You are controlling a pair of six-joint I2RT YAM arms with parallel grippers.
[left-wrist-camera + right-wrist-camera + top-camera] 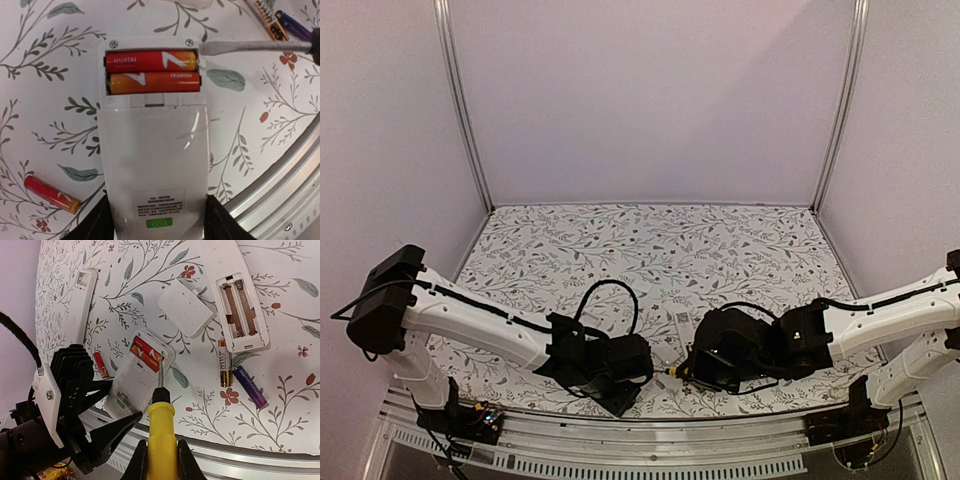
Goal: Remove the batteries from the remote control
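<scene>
Left gripper [157, 220] clamps the remote [155, 160]; right gripper [161, 460] grasps the screwdriver [161, 425], tip at the compartment [107, 82] edge by the batteries [150, 72].

The white-shelled left arm [470, 318] and right arm [895, 312] carry thin black cables [608, 282] along their links and end in bulky black wrist housings [735, 350]. Black bases [460, 418] sit at the desk's [650, 240] near edge. The left tool [156, 222] has matte black fingers [95, 224] and a white side plate [47, 407] with silver screws [48, 395].
</scene>
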